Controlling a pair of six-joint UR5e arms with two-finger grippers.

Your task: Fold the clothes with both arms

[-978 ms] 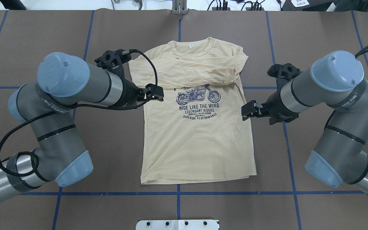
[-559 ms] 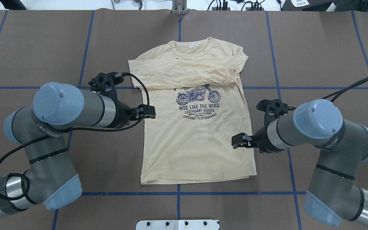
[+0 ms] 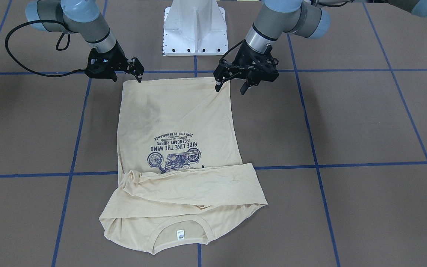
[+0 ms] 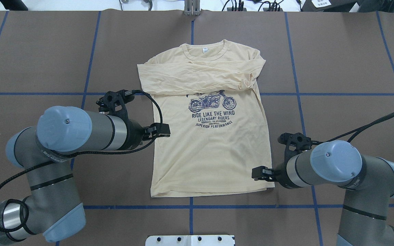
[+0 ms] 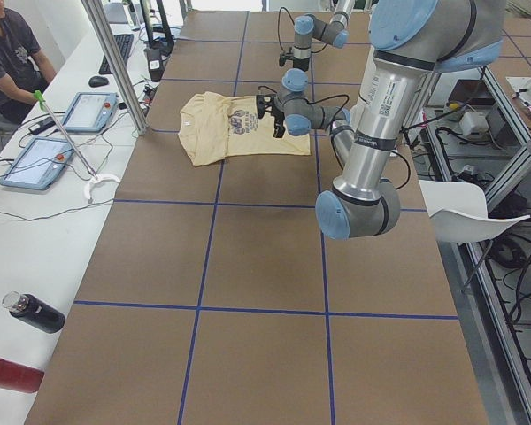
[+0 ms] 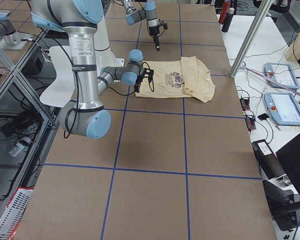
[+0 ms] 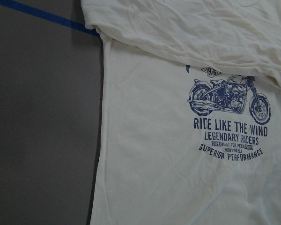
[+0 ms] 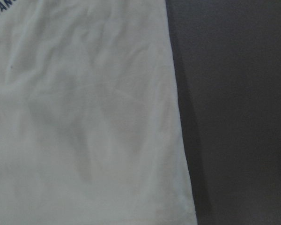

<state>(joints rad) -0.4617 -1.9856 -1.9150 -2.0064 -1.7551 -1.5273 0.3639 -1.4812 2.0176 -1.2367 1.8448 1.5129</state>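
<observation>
The clothes are one cream-yellow T-shirt [image 4: 210,150] lying flat, print up, collar away from the robot, with both long sleeves [image 4: 200,77] folded across the chest. My left gripper [image 4: 162,131] hangs open above the shirt's left side edge and holds nothing; from the front, the left gripper [image 3: 230,88] shows its fingers spread beside the hem corner. My right gripper [image 4: 257,173] is open at the hem's right corner, low over the cloth. The right gripper [image 3: 136,72] grips no fabric. The left wrist view shows the shirt's printed front [image 7: 178,178], the right wrist view its side edge [image 8: 84,117].
The white pedestal base [image 3: 195,26] stands just behind the hem. Blue tape lines [image 4: 190,207] grid the brown table. Along the far side runs a bench with tablets [image 5: 88,111], a seated person [image 5: 9,53] and bottles [image 5: 35,312].
Both arms have drawn back toward the robot along the shirt's sides. The right gripper went from mid-side to the hem corner, the left from the sleeve to mid-side. The shirt has not moved.
</observation>
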